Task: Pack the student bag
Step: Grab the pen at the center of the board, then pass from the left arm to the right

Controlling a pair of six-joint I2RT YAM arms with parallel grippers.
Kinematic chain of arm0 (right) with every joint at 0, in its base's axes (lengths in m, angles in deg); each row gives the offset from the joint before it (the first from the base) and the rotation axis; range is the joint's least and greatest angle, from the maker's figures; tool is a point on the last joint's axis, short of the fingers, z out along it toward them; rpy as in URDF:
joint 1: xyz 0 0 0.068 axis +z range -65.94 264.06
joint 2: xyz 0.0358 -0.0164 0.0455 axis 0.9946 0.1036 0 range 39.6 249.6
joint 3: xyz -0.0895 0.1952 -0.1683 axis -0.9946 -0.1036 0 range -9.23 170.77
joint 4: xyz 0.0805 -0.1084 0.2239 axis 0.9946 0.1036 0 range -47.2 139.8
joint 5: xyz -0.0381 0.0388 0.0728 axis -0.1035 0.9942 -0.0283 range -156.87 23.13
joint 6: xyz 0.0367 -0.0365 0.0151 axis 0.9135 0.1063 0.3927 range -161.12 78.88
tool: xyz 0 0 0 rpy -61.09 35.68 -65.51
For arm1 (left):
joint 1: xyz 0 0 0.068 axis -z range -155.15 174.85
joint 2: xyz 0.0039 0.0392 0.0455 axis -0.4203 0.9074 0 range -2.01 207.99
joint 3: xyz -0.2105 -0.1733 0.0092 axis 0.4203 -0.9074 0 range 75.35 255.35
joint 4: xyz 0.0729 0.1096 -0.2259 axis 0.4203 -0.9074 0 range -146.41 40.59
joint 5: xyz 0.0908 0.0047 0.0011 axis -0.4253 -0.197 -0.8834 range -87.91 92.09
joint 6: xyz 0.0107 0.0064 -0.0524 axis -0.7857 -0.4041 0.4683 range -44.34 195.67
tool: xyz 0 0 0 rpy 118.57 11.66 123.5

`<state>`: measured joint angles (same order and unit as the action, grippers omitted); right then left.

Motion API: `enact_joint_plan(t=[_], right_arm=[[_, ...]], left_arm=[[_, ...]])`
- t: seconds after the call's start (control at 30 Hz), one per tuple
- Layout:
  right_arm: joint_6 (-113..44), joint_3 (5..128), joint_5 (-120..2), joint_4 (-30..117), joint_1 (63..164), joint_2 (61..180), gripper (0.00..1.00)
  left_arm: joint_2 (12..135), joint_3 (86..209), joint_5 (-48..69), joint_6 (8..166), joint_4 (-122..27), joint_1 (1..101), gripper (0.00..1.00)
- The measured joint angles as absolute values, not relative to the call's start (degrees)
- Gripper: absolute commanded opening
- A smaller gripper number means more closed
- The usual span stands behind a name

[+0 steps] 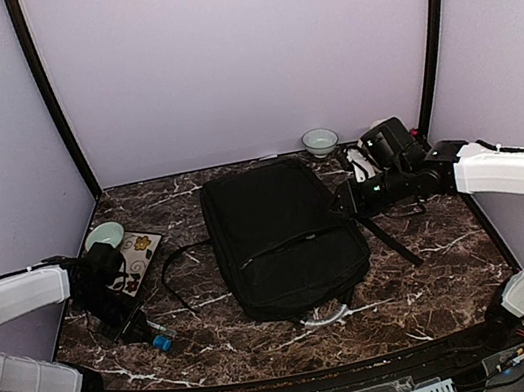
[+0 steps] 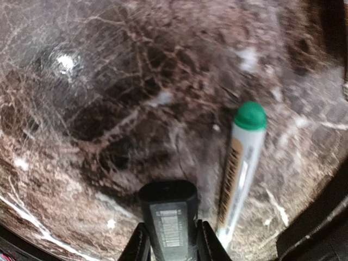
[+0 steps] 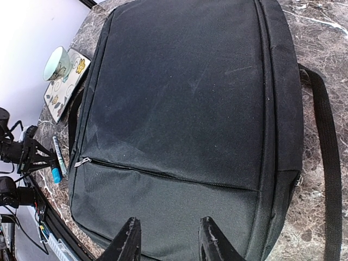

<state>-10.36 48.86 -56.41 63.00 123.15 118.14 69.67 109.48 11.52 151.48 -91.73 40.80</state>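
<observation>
Left hand (image 2: 170, 242) straddling black labelled device (image 2: 168, 209), green-capped marker (image 2: 239, 168) beside, marble table (image 2: 109, 114)

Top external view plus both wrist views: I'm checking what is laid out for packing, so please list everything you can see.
student bag: one, black, lying flat mid-table
far bowl: one, pale green, back right by the wall
left bowl: one, pale green, left of the bag
notebook: one, white with flower pattern, beside the left bowl
marker: one, white with a coloured cap, front left
black device: one, black, beside the marker
table: one, dark brown marble
left gripper: one, black, closed around the black device
right gripper: one, black, open over the bag's edge
</observation>
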Motion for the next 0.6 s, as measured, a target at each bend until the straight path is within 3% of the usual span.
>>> enact_joint_plan(t=[0.27, 0.6], right_arm=[[-10.3, 52.2, -55.9, 64.0, 123.2, 120.7, 0.39], [-10.3, 59.1, -51.9, 63.6, 125.3, 123.6, 0.45]], left_arm=[[61.9, 116.5, 11.9, 153.7, -94.8, 41.6, 0.14], [73.5, 142.2, 8.0, 154.9, -94.1, 53.3, 0.13]])
